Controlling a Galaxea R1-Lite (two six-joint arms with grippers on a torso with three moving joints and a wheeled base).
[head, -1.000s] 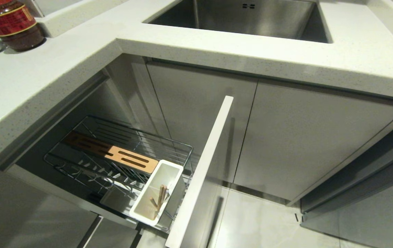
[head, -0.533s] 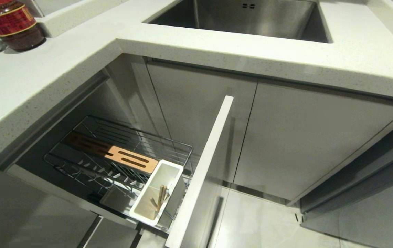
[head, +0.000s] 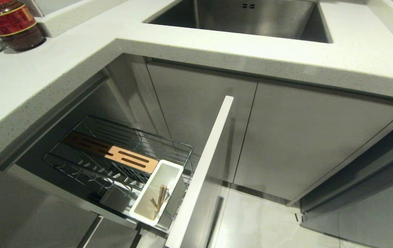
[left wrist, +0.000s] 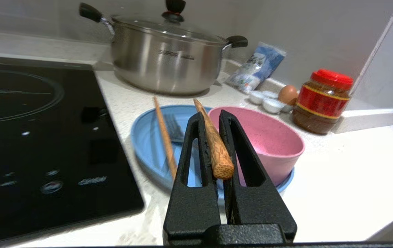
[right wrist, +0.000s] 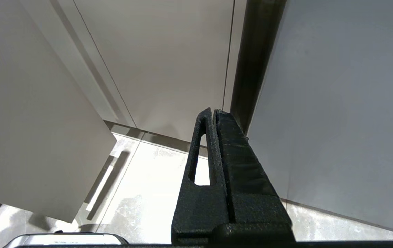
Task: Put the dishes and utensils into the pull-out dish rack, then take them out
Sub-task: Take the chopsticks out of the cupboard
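In the left wrist view my left gripper (left wrist: 211,115) is shut on one wooden chopstick (left wrist: 219,155), held above the counter. Beyond it lies the light blue plate (left wrist: 148,137) with the pink bowl (left wrist: 268,137), a second chopstick (left wrist: 163,137) and the fork (left wrist: 174,127) on it. The head view shows the pull-out dish rack (head: 120,137) drawn out, with its wooden strip (head: 131,159), white utensil holder (head: 174,163) and pale front panel (head: 203,172). Wooden sticks (head: 161,196) stand in the holder. My right gripper (right wrist: 213,112) hangs shut and empty near the cabinet doors.
A steel pot (left wrist: 165,58) stands behind the plate, with a black cooktop (left wrist: 28,137) beside it. Small white dishes (left wrist: 268,101), an egg (left wrist: 287,93) and a red-lidded jar (left wrist: 322,101) crowd the counter corner. The steel sink (head: 251,17) lies above the cabinets.
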